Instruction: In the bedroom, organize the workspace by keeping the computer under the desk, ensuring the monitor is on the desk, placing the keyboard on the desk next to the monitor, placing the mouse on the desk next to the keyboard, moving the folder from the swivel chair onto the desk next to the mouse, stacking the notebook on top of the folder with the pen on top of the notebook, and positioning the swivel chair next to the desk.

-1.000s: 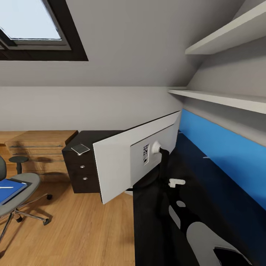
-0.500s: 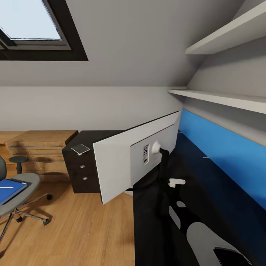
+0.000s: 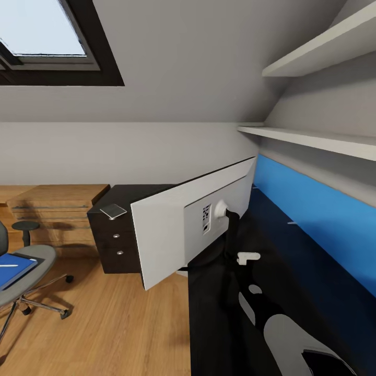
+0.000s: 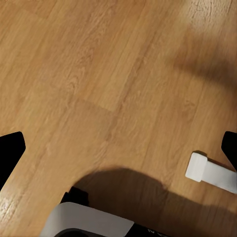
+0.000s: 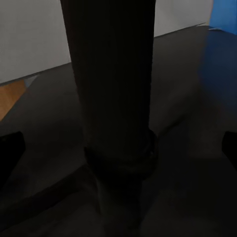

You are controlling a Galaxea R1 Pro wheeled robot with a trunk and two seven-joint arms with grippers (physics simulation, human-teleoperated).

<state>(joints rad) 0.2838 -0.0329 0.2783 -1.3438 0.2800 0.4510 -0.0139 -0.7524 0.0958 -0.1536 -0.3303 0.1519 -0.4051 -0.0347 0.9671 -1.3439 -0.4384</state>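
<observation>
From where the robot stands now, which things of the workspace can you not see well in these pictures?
- Monitor: head view shows its grey back; the screen faces away.
- Swivel chair: cut off by the head view's edge.
- Notebook on the chair seat: partly cut off; anything beneath it is hidden.
- Right wrist view: dark; the monitor stand blocks the desk behind.

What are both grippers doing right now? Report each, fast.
Left gripper: open, holding nothing, above the wooden floor.
Right gripper: open, its fingertips on either side of the monitor's stand; not gripping it.
</observation>
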